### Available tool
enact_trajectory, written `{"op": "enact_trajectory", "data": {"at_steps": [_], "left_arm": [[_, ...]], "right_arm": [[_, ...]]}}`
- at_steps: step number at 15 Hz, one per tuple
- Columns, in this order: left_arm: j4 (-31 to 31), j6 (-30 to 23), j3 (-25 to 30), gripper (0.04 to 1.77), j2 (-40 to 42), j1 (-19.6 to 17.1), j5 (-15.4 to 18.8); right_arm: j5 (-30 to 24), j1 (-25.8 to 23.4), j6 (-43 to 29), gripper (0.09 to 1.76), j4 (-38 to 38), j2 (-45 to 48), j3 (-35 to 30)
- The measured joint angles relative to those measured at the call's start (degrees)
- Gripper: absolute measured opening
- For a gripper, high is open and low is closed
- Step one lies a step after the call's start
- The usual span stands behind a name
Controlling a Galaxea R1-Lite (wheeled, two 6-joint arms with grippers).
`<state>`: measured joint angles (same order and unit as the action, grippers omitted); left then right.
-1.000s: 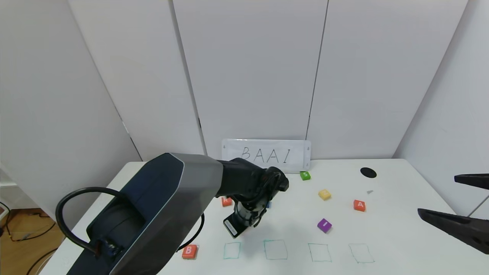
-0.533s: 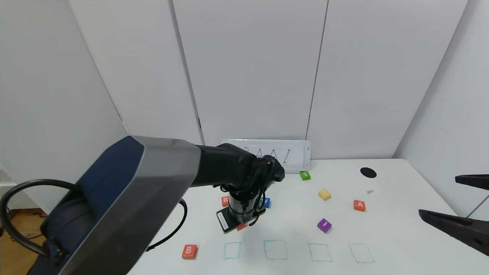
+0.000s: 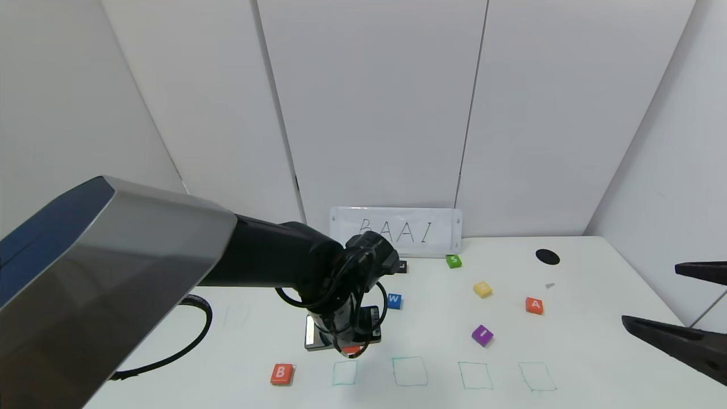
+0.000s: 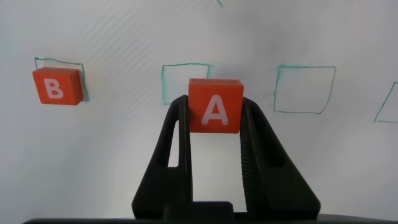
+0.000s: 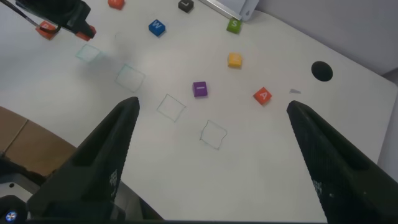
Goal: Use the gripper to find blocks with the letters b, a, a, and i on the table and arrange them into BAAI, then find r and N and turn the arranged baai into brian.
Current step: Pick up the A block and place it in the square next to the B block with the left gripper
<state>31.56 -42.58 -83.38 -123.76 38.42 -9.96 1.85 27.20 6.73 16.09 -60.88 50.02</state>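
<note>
Nearest the robot, 4 green outlined squares [image 3: 410,372] are lying in a row on the tabletop [image 3: 568,341], all of them bare; the B block [image 3: 281,374] is sitting just left of the leftmost one, overlapping a 5th outline in the left wrist view, so the word looks barely begun. Just above the row, the left gripper [image 4: 214,127] is clamping an orange-red A block [image 4: 215,106] over the first squares, likely about to set it down. Farther out, the purple I block [image 3: 482,334] and the second A block [image 3: 534,305] are waiting untouched, well apart from the row. The right gripper [image 5: 211,149] is hanging spread wide at the right edge, idle. The R block [image 5: 115,4] is lying at the far side; no N is identifiable.
</note>
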Motion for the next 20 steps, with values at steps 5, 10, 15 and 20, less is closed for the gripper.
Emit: {"op": "enact_trajectory", "data": {"at_steps": [5,10,15,20], "left_arm": [[-8.1,4.5,10.0,0.51,2.3,-0.3,-0.7],[-11.8,6.4,13.8,0.51,2.2,-0.8,-0.6],[-16.7,6.6,17.2,0.51,0.8,-1.0,-0.6],[-17.0,6.1,16.6,0.51,-0.8,-0.9,-1.1]], "right_arm": [[0.0,0.3,0.0,1.71,0.0,-0.3,-0.2],[0.1,0.6,0.0,1.71,0.0,-0.5,-0.5],[0.1,0.8,0.0,1.71,-0.1,-1.1,-0.8],[2.0,1.4,0.0,1.71,-0.1,-1.9,-1.1]]}}
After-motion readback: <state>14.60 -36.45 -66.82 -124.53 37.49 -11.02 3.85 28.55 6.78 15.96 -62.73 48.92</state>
